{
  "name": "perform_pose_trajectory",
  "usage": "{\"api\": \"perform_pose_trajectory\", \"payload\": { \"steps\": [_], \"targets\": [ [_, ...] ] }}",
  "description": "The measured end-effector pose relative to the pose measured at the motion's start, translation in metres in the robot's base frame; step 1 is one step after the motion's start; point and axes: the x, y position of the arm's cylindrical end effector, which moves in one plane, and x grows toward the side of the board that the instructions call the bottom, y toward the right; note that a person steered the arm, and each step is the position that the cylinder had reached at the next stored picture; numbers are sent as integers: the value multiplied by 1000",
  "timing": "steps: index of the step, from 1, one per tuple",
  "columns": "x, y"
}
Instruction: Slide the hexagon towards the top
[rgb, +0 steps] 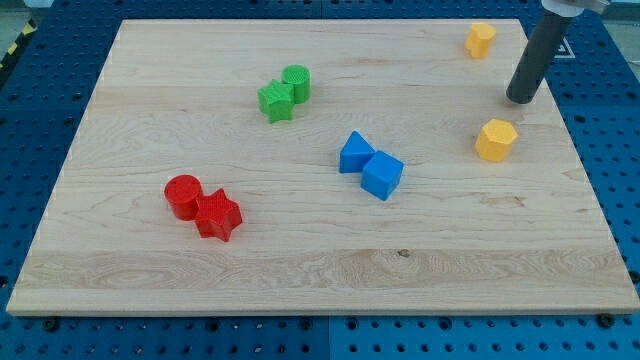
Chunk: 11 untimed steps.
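A yellow hexagon block (495, 139) lies at the view's right, about mid-height on the wooden board (300, 270). My tip (520, 99) rests on the board just above and slightly right of it, a small gap apart. A second yellow block (480, 39), whose shape I cannot make out, lies near the board's top right corner, left of the rod.
A green star (275, 100) touches a green cylinder (297, 82) at upper middle. A blue triangle-like block (354, 153) touches a blue cube (382, 175) at centre. A red cylinder (183, 195) touches a red star (218, 214) at lower left.
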Motion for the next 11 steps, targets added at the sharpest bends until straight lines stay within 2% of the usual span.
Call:
{"api": "perform_pose_trajectory", "payload": {
  "steps": [2, 3, 5, 6, 7, 8, 9, 11],
  "targets": [
    [25, 54],
    [52, 50],
    [148, 5],
    [154, -43],
    [115, -62],
    [81, -54],
    [80, -54],
    [54, -54]
  ]
}}
